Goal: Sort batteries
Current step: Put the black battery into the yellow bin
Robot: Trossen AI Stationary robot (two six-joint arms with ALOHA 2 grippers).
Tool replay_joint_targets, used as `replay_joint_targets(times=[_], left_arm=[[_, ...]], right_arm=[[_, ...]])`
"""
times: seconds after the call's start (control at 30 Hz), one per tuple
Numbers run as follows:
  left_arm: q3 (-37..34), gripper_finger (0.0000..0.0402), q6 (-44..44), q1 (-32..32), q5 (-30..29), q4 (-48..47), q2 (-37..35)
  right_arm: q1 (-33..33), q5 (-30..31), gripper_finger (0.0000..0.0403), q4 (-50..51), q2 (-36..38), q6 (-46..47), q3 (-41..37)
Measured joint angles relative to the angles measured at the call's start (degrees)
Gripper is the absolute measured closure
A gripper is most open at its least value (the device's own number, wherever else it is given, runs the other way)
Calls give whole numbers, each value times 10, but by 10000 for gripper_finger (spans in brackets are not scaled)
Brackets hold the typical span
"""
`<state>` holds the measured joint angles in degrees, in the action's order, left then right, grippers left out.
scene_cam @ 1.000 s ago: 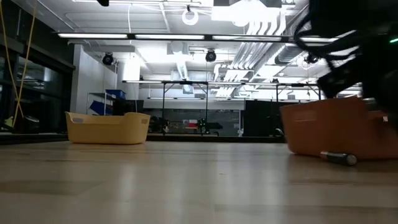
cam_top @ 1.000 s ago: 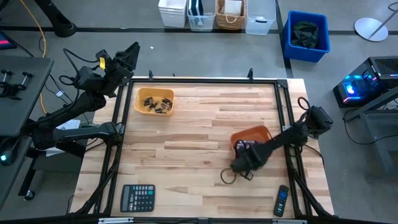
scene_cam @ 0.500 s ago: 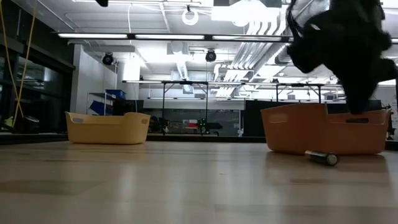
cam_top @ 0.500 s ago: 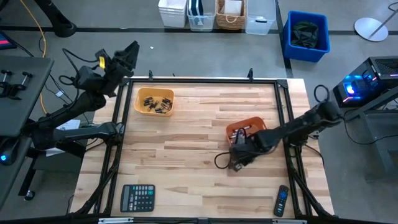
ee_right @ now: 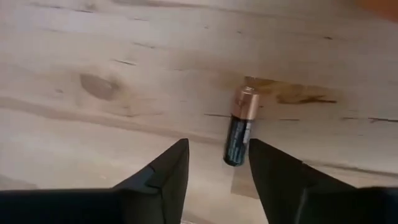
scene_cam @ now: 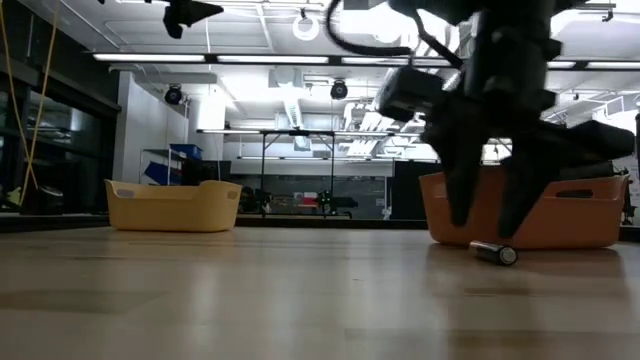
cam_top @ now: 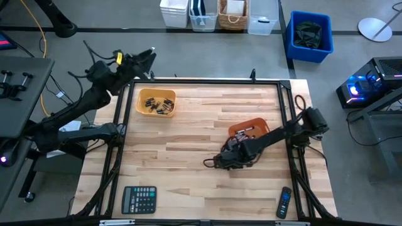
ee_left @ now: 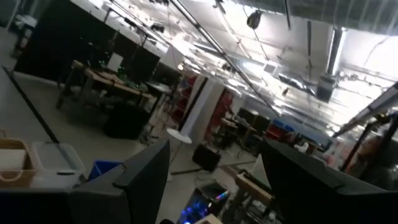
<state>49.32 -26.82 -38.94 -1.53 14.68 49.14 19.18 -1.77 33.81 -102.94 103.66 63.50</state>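
One battery (ee_right: 239, 127) is lying on its side on the bare wood, a small cylinder with a dark body and a copper-coloured end cap. In the low view the same cell (scene_cam: 493, 252) is resting flat on the tabletop just in front of the orange bin (scene_cam: 525, 212), close to its wall but apart from it. More batteries (cam_top: 157, 104) are sitting jumbled in the yellow bin (cam_top: 142, 95) near the far left of the table, dark cells lying at mixed angles and touching one another. A few further cells (cam_top: 244, 132) are showing inside the orange bin, partly hidden, so their number cannot be told.
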Motion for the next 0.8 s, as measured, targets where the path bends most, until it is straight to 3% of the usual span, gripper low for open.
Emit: replay_joint_targets(times=[0.4, 0.47, 0.6, 0.8], left_arm=[[0, 154, 5, -1, 11, 0, 8], [0, 154, 5, -1, 11, 1, 8], [0, 154, -2, -1, 11, 2, 8], [0, 154, -8, -1, 11, 14, 8]], right_arm=[[-19, -30, 238, 187, -170, -23, 171], [-23, -30, 261, 189, -177, -49, 180], [-24, -3, 369, 206, -169, -93, 196], [-84, 111, 372, 134, -138, -296, 258]])
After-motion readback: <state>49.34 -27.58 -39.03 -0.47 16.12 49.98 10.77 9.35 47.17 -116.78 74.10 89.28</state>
